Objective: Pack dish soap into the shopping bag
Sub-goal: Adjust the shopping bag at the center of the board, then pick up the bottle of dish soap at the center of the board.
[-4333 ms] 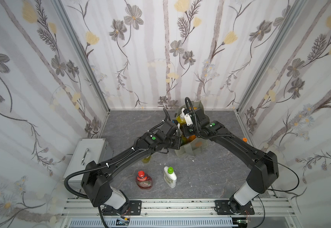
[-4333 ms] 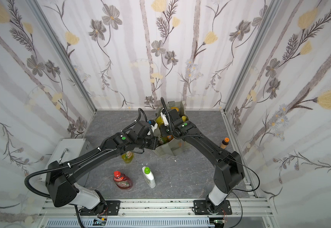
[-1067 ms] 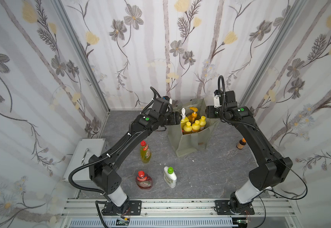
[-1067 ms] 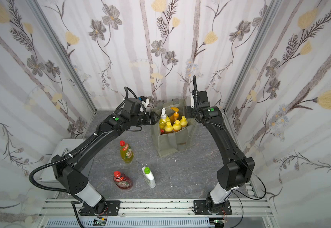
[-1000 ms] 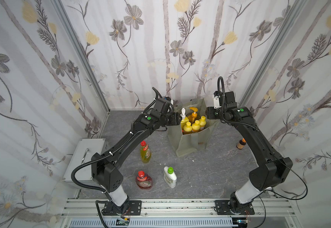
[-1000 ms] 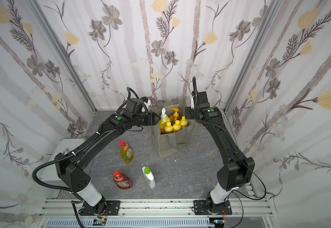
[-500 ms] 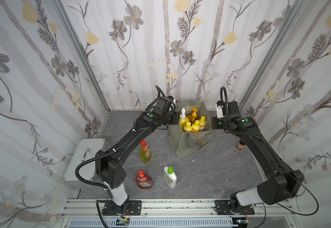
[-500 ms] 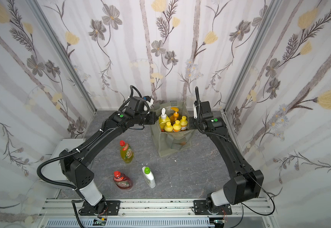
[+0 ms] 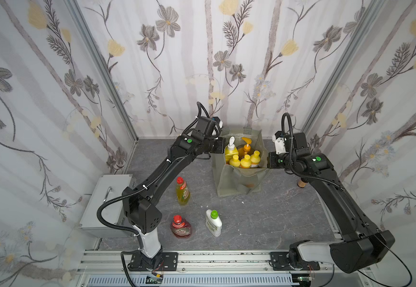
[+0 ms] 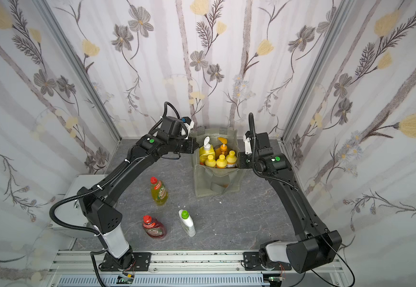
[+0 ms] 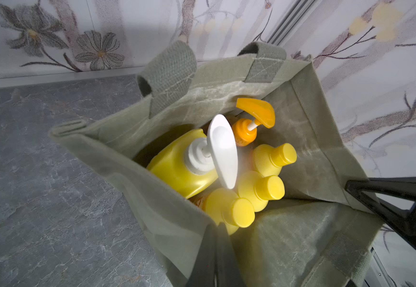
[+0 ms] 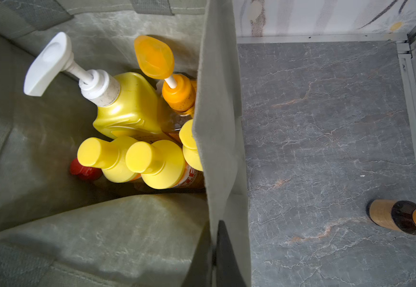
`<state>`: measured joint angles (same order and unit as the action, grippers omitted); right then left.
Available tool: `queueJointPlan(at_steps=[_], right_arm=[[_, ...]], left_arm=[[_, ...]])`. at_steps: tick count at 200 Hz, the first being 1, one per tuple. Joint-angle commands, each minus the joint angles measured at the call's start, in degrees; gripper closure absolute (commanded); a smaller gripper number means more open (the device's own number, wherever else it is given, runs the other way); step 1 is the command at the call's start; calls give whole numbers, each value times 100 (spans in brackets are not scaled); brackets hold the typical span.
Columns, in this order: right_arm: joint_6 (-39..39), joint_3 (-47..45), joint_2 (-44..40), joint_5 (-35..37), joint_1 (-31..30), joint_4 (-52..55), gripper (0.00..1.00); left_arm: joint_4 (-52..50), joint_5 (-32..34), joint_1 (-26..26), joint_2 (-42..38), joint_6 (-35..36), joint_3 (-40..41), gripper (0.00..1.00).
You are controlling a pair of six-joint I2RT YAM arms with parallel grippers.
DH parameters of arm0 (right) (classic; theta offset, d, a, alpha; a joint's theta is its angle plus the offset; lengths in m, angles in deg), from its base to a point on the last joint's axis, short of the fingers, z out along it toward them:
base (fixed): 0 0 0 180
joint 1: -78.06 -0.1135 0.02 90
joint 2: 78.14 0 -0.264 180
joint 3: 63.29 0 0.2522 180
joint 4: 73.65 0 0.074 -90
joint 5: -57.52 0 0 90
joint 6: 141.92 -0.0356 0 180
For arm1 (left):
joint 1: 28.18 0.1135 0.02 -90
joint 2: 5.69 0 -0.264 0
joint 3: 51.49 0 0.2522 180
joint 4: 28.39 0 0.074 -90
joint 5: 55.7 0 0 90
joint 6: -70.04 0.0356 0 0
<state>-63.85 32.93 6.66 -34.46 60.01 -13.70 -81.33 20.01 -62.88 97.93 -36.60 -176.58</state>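
Nearest, well in front of the shopping bag (image 9: 236,182) and off to its left, a red bottle with a red cap (image 9: 180,227) and a white bottle with a green cap (image 9: 213,223) are sitting close together on the grey table (image 9: 264,218), outside the bag in both top views. A little closer to the bag, again at its left front, a yellow-green bottle with a red cap (image 9: 182,192) is sitting alone. A grey metal box (image 9: 107,196) is resting far to the bag's left. Just off the bag's right side, apart from it, a small brown bottle with an orange cap (image 12: 398,217) is sitting on the table. The bag itself is standing open close to the back wall. The left arm (image 9: 167,169) is reaching to the bag's left rim, and its jaws are pinching that fabric wall, which is running between them in the left wrist view. The right arm (image 9: 326,184) is doing the same at the bag's right wall, jaws clamping the cloth. Inside the bag, three yellow-capped yellow bottles (image 12: 147,159) are crowding the front right. A red cap (image 12: 82,170) is peeking out beside them. Behind these, a big yellow pump bottle (image 12: 130,111) and an orange pump bottle (image 12: 178,95) are leaning toward the bag's rear wall.
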Motion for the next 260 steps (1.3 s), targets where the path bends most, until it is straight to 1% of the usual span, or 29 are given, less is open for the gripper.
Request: queueJointPlan(at_steps=[1,31,38,47,56,66,70,75,94,115,124,133,145,166,183,188,204,214,228,242,260], right_arm=[[-29,-47,-89,-260,-32,-12,95],[-42,-166,-232,-303,-55,-29,94],[-39,-185,-265,-272,-53,-40,89],[-38,-195,-303,-204,-43,-65,79],[-32,-159,-344,-159,-50,-71,72],[-23,-87,-390,-143,-41,-72,63],[-16,-47,-416,-161,-41,-74,60],[0,11,-455,-199,-51,-82,57],[79,166,-678,-403,-75,-154,52],[207,262,-983,-646,-230,-172,49],[258,254,-1133,-772,-357,-156,47],[316,236,-1243,-859,-554,-122,47],[366,154,-1369,-918,-932,-98,46],[434,-197,-1528,-1083,-1826,-184,45],[311,-585,-1605,-1100,-2485,-394,43],[254,-691,-1615,-1080,-2653,-457,42],[82,-976,-1574,-983,-3276,-684,39],[3,-1105,-1519,-933,-3648,-817,36],[-91,-1210,-1409,-794,-4060,-951,33],[-188,-1285,-1284,-718,-4296,-1097,30],[-313,-1287,-1041,-419,-4492,-1200,29]], left_arm=[[152,-179,2,141,185,-325,100],[-135,-156,9,334,254,-690,100],[-179,-140,9,335,242,-697,100],[-256,-87,7,326,224,-693,100],[-381,-12,10,303,214,-674,85],[-463,95,10,231,205,-570,64],[-476,130,7,175,198,-501,58],[-490,180,7,99,188,-412,54],[-413,336,7,-327,163,52,45],[-363,558,-3,-918,136,612,38],[-328,665,-15,-1208,108,882,37],[-248,757,-13,-1492,71,1186,36],[-121,888,-11,-1913,0,1626,31],[130,1137,-7,-2598,-99,2379,23],[184,1362,11,-3045,-154,2763,19],[172,1419,10,-3115,-163,2963,18],[110,1627,75,-3457,-208,3251,15],[78,1587,197,-3575,-274,3401,15],[85,1369,412,-3691,-392,3600,14],[137,1207,555,-3792,-465,3761,13],[154,1098,682,-3863,-513,3869,12]])
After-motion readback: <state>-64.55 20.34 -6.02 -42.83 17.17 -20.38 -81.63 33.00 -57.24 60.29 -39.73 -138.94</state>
